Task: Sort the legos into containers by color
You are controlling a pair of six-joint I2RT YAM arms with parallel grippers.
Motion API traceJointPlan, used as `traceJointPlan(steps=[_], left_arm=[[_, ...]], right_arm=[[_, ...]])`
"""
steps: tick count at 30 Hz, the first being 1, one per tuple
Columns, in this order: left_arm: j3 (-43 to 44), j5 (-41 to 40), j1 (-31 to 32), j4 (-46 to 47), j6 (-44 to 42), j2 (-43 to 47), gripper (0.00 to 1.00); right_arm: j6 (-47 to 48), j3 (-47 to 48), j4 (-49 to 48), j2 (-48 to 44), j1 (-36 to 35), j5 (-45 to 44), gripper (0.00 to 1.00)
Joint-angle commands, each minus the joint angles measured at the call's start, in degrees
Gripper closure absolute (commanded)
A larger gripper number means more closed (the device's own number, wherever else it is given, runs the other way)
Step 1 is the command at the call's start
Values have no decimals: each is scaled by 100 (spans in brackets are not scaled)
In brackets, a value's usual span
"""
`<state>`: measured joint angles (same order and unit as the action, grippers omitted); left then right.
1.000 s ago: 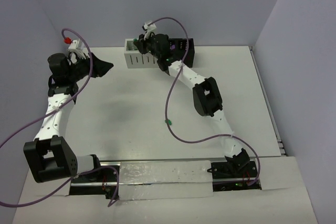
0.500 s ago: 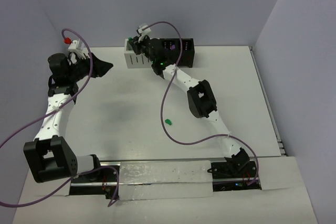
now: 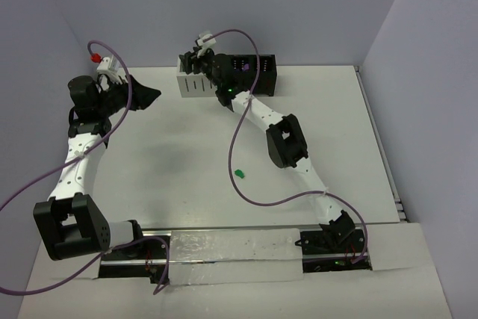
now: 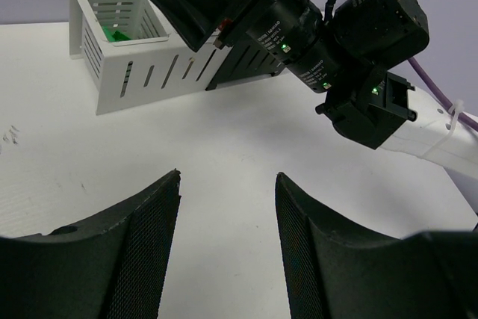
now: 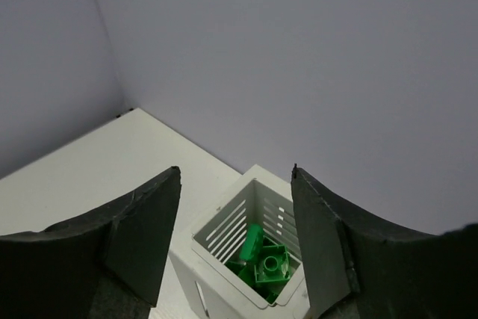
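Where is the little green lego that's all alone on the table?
In the top view, the green lego lies near the middle of the table, right beside the right arm's purple cable and well in front of the white bin.

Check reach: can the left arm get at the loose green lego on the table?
Probably yes. The green lego lies uncovered with nothing standing around it, and the left pincer is open and empty. Only the right arm's purple cable loops close by it.

Matt white bench [image 3: 187, 169]; smooth white plastic bin [image 4: 142, 80]; glossy green plastic legos [image 5: 263, 259]; left pincer [image 4: 228, 181] faces matt black, finely cross-hatched
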<state>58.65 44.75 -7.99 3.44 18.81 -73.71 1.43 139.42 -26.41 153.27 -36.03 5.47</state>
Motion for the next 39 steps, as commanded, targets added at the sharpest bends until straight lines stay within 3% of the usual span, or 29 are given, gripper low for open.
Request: traceJointPlan(steps=[1, 4, 8, 11, 12, 13, 14, 17, 20, 24, 28, 33, 39], left_arm=[[261, -25, -27, 23, -119, 138, 40], [229, 31, -27, 30, -205, 139, 40], [218, 688, 58, -22, -625, 106, 40], [689, 1049, 541, -1365, -2311, -186, 38], [709, 1161, 560, -1427, -2385, -201, 38], [999, 1350, 824, -2292, -3420, -414, 34], [1229, 1352, 1193, -2931, -4185, -599, 34], [1579, 1301, 1731, -3950, -5520, -965, 31], [2030, 846, 2759, -4889, -6854, -1503, 31], [1827, 352, 3803, -5017, -7706, -1766, 29], [1259, -111, 4612, -4432, -8353, -1826, 31], [1474, -26, 4840, -4633, -9057, -2349, 33], [1658, -163, 5018, -4411, -8909, -2992, 39]], right_arm=[[95, 340, -423, 58, 8, -33, 29], [49, 188, -355, -281, 46, -67, 19], [-50, -521, 8, -1347, 281, 114, 2], [-99, -1098, 505, -2233, 604, 309, 0], [-99, -1117, 715, -2517, 626, 392, 0], [-97, -1381, 1149, -3037, 933, 518, 0], [-60, -1581, 1630, -3262, 1031, 578, 0], [30, -1815, 2637, -4173, 1410, 812, 0], [60, -2373, 4132, -5006, 2121, 1098, 0], [109, -3603, 5082, -6048, 2919, 1432, 0], [-103, -5309, 5199, -7178, 3721, 2071, 0], [-134, -6432, 5301, -8002, 4218, 2541, 0], [-357, -7040, 5383, -8450, 4248, 2566, 0]])
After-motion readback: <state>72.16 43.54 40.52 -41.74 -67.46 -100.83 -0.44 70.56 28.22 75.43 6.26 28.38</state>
